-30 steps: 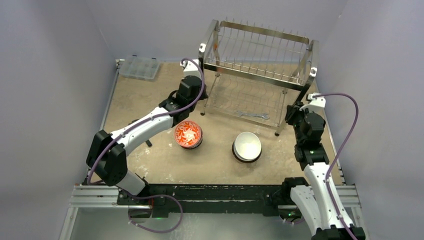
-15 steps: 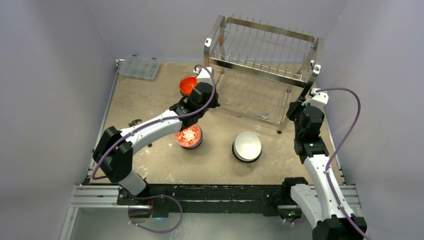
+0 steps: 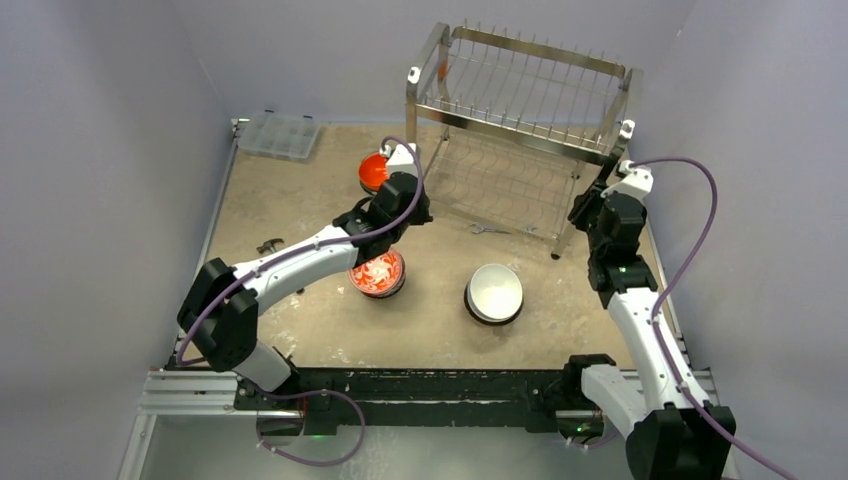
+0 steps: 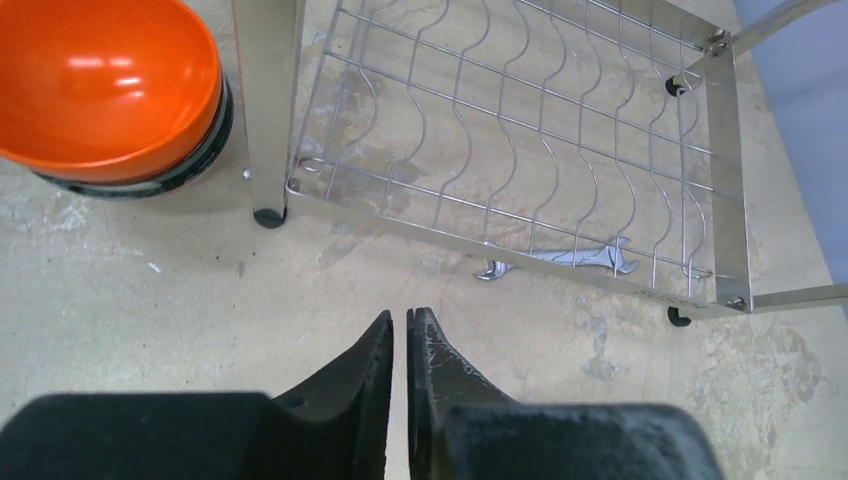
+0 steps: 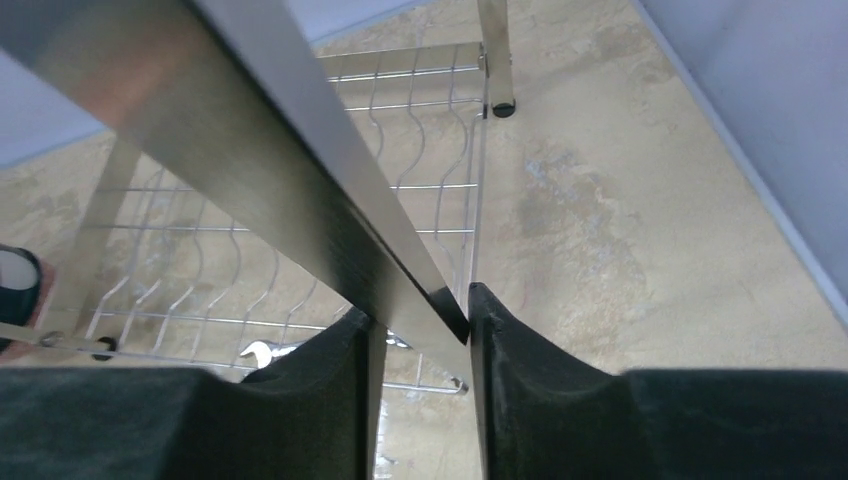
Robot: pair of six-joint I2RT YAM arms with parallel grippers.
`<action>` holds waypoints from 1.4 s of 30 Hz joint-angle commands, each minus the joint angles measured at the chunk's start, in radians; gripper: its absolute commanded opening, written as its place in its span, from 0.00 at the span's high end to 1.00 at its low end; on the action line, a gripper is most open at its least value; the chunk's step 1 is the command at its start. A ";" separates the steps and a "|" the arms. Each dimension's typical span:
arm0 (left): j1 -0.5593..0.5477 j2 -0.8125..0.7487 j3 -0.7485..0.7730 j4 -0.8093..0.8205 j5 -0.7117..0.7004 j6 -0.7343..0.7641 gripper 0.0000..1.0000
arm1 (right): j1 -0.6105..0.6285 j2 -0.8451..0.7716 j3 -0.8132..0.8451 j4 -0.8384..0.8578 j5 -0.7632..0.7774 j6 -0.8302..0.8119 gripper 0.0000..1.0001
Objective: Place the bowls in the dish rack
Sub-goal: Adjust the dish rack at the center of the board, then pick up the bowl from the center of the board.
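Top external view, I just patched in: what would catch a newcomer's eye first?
The shiny two-tier dish rack stands far right, holding no bowls, with the right gripper clamped on one of its bars. Three bowls sit on the table: the orange bowl by the rack's left leg, the red-and-white bowl under the left arm, the white-inside bowl near centre.

table: tan, mottled top
dish rack: on its legs
orange bowl: just left of rack's leg
patterned bowl: before rack, leftward
white-inside bowl: before rack
wrench: under rack
compartment box: well left of rack
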 commanded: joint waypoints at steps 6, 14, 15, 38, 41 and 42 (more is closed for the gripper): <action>0.001 -0.183 -0.137 -0.002 -0.002 -0.085 0.68 | 0.000 -0.134 0.001 -0.078 -0.159 0.109 0.12; 0.001 -0.287 -0.285 0.105 0.268 -0.161 0.33 | 0.000 -0.237 -0.065 -0.146 -0.421 0.165 0.05; -0.001 -0.286 -0.292 0.101 0.293 -0.173 0.32 | -0.001 -0.246 -0.077 -0.147 -0.455 0.171 0.04; -0.129 -0.236 -0.318 0.089 0.422 -0.211 0.20 | 0.000 -0.221 -0.344 -0.129 -0.767 0.293 0.02; -0.131 -0.242 -0.324 0.104 0.435 -0.212 0.20 | -0.001 -0.214 -0.406 -0.068 -0.797 0.309 0.04; -0.131 -0.240 -0.325 0.109 0.443 -0.213 0.20 | 0.000 -0.206 -0.423 -0.058 -0.804 0.311 0.04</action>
